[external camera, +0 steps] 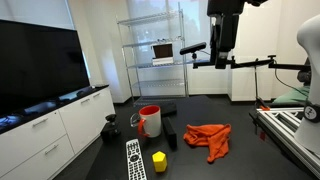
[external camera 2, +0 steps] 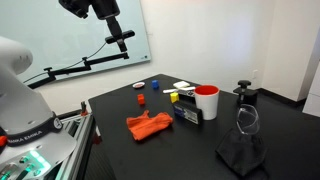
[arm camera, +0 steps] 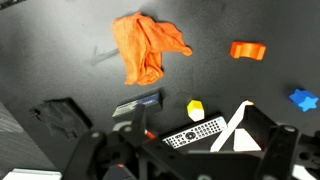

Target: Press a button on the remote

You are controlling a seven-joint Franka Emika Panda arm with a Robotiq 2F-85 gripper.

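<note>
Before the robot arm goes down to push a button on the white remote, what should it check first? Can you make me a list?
1. Long flat white remote with dark buttons lies buttons up, uncovered: ok.
2. Gripper close above the remote: not ok, it hangs high up.
3. Jaws shut for poking: not ok, they stand open in the wrist view.
4. Small yellow block off the remote: ok, beside it; whether touching, cannot tell.
5. White mug, red inside, clear of the remote: ok, stands apart.

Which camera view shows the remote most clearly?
An exterior view: the remote lies near the camera, its near end cut off, button rows visible. The wrist view shows it low in the picture. In an exterior view it is distant, foreshortened.
</note>
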